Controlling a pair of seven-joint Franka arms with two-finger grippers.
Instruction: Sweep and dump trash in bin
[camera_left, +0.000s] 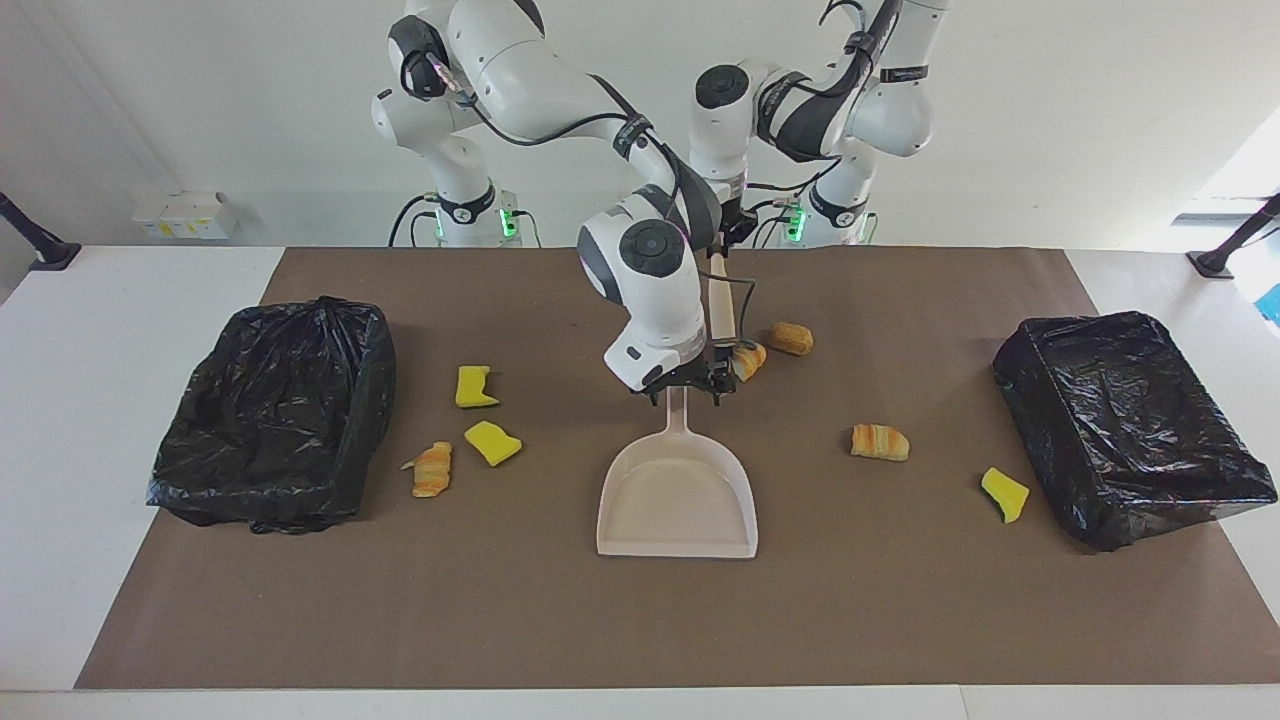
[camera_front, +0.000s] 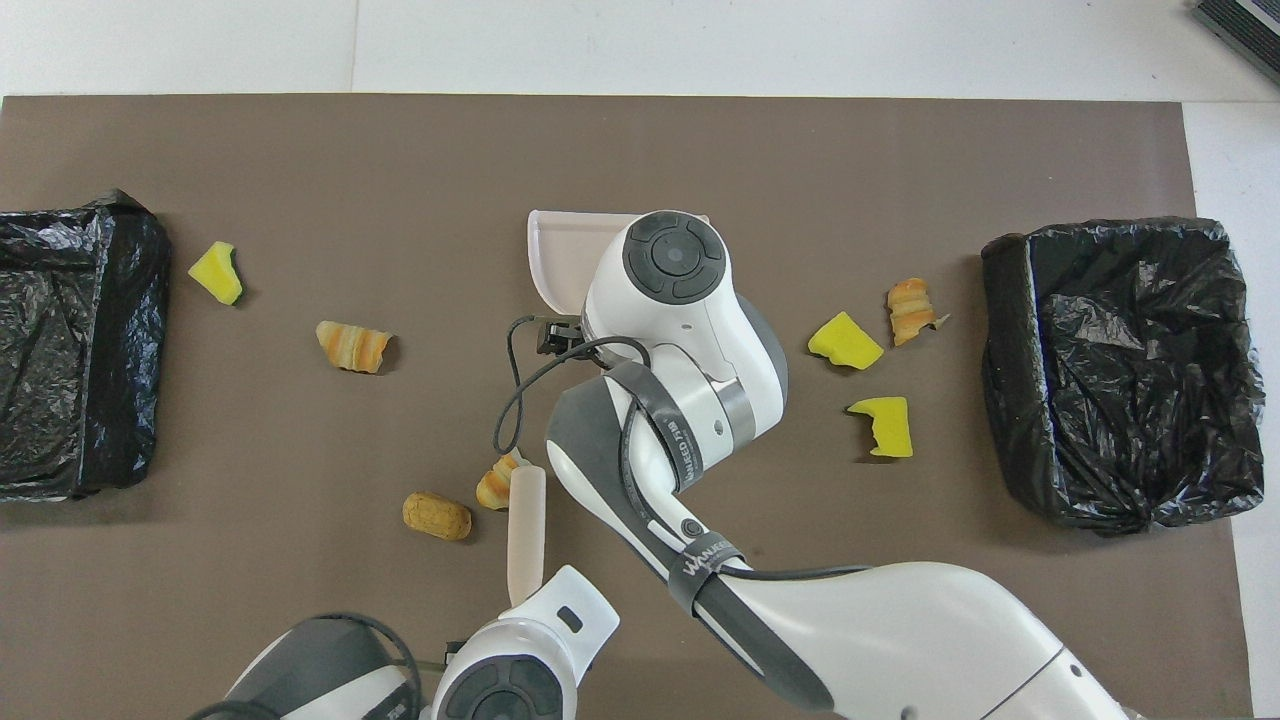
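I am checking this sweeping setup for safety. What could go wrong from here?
1. The right gripper is at the dustpan handle, right beside the brush that the left gripper holds; the arms may collide.
2. The raised brush hangs over a bread scrap; a careless stroke could knock it away from the pan.
3. The scraps lie toward both bins, so sweeping may miss some.

Brown table mat (camera_left: 900, 600) (papery)

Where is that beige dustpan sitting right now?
The dustpan lies mid-table between the two black bins, its handle pointing toward the robots, with the right claw over the handle.
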